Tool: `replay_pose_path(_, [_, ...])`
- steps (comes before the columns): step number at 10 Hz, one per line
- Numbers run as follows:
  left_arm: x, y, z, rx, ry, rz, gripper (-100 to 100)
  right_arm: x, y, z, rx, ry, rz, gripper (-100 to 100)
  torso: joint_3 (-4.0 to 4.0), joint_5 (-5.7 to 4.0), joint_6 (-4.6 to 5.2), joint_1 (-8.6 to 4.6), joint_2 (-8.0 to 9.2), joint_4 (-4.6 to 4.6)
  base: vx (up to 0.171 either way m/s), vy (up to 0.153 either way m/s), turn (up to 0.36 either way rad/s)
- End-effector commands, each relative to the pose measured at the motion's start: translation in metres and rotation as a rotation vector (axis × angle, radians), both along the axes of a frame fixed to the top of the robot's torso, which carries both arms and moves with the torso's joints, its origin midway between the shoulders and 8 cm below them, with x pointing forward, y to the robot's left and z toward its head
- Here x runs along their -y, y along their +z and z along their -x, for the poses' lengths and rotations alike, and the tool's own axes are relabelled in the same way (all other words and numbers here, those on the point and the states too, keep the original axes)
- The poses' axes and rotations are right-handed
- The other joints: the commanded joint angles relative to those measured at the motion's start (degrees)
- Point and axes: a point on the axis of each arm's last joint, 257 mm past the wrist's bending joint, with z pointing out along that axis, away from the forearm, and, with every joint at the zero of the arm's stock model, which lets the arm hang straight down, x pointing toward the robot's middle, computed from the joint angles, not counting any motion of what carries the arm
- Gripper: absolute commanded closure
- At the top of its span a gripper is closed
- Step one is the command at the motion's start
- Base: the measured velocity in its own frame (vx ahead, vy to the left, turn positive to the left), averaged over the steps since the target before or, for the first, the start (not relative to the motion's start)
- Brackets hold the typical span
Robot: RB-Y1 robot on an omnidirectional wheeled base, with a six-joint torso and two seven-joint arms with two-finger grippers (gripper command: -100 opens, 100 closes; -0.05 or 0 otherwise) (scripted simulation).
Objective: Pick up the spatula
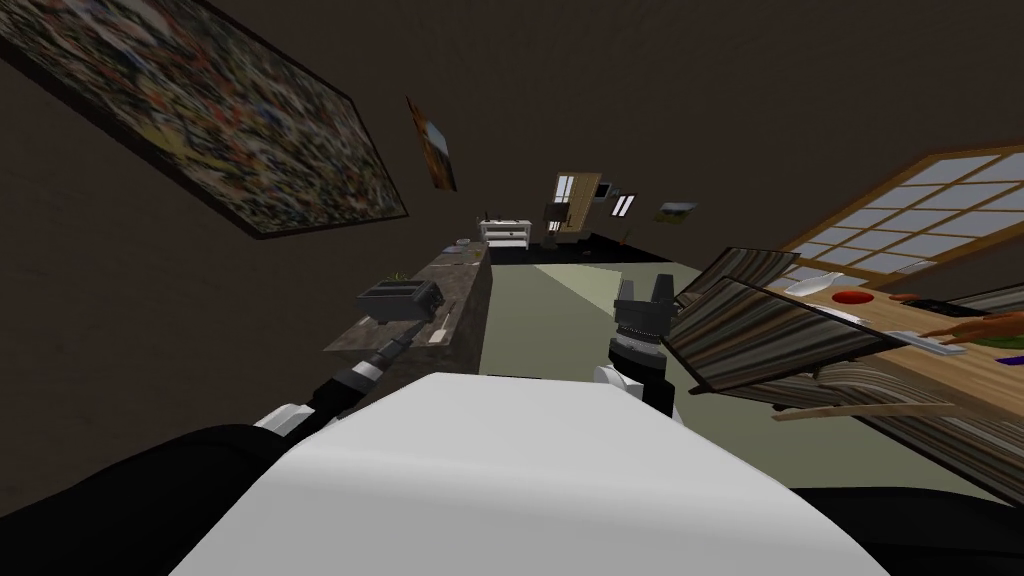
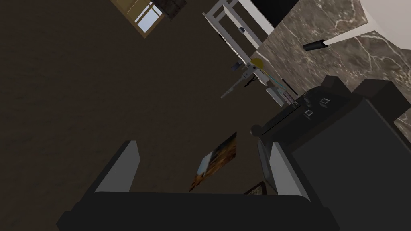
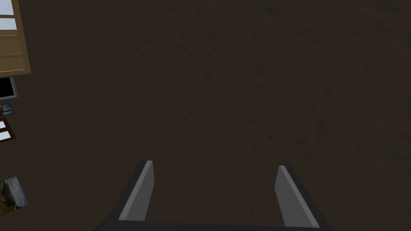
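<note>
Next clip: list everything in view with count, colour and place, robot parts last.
slim spatula with black handle: one, black and white, lying on the counter to the right of the toaster
boxy toaster: one, dark grey, on the counter beside the left claw
marbled counter: one, brown, along the left wall
large framed painting: one, mottled, on the left wall
small picture: one, orange, farther along that wall
shelf unit: one, white, at the far end
wooden table: one, tan, on the right
round dish: one, red, on the table
striped chairs: at least three visible, brown, at the table
left claw: open, close to the toaster
right claw: open, raised ahead of the chest
</note>
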Motion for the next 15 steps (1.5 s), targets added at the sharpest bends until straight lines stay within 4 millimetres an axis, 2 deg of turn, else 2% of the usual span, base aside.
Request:
replay_pose_path(1, [-0.01, -0.008, 0.003, -0.032, 0.001, -0.033, -100, 0.0, 0.0, 0.0, 0.0, 0.0, 0.0, 0, 0.0, 0.0, 0.0, 0.0, 0.0, 0.0, 0.111, -0.116, 0.009])
replay_pose_path(3, [-0.033, -0.026, 0.014, -0.118, 0.013, -0.115, -100, 0.0, 0.0, 0.0, 0.0, 0.0, 0.0, 0, 0.09, 0.03, 0.0, 0.19, 0.17, 0.03, 0.092, -0.1, -0.003])
replay_pose_path(4, [-0.033, -0.026, 0.013, -0.121, 0.006, -0.121, -100, 0.0, 0.0, 0.0, 0.0, 0.0, 0.0, 0, 0.08, 0.03, 0.0, 0.16, 0.14, 0.03, 0.108, -0.074, 0.009])
replay_pose_path(7, [-0.068, -0.051, 0.035, -0.252, 0.017, -0.241, -100, 0.0, 0.0, 0.0, 0.0, 0.0, 0.0, 0, 0.04, 0.03, -0.01, 0.15, 0.08, 0.01, 0.13, -0.106, -0.006])
replay_pose_path(8, [-0.067, -0.05, 0.034, -0.254, 0.008, -0.248, -100, 0.0, 0.0, 0.0, 0.0, 0.0, 0.0, 0, -0.02, 0.02, 0.0, 0.11, -0.02, -0.01, 0.128, -0.064, 0.007])
replay_pose_path(14, [-0.126, -0.098, 0.102, -0.532, -0.02, -0.457, -100, 0.0, 0.0, 0.0, 0.0, 0.0, 0.0, 0, -0.09, 0.08, 0.01, 0.4, -0.14, -0.04, 0.161, -0.053, -0.024])
replay_pose_path(15, [-0.126, -0.098, 0.101, -0.533, -0.023, -0.46, -100, 0.0, 0.0, 0.0, 0.0, 0.0, 0.0, 0, -0.12, 0.11, 0.01, 0.48, -0.18, -0.05, 0.118, -0.019, -0.01])
